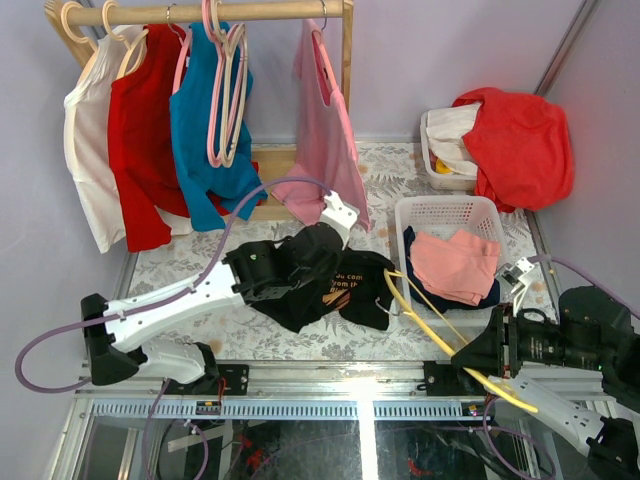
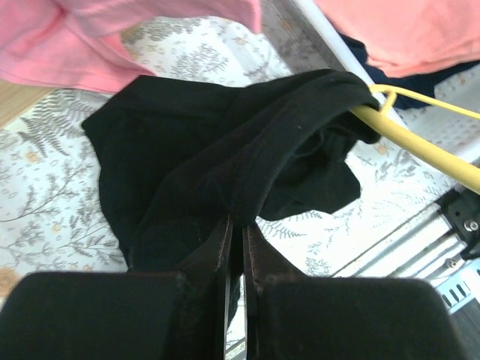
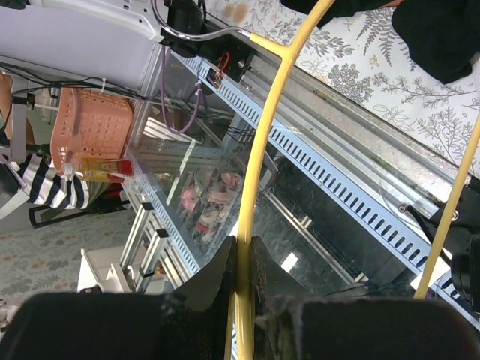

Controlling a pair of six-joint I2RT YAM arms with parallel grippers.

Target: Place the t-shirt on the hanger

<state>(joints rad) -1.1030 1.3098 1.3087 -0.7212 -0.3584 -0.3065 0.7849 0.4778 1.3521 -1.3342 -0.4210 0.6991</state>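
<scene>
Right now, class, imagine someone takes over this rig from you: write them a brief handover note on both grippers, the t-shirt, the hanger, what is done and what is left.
Left gripper: shut on a fold of the t-shirt, holding it up.
Right gripper: shut on the hanger, on its yellow bar.
Done: one hanger end sits under a banded edge of the shirt; I cannot tell which opening.
To do: most of the shirt lies bunched on the table; work the hanger fully inside and seat both shoulders.

Ahead of the left gripper (image 2: 238, 225), the hanger (image 2: 420, 148) has its tip buried in the t-shirt (image 2: 187, 150). Beyond the right gripper (image 3: 241, 246), its bar leaves the top edge.
</scene>
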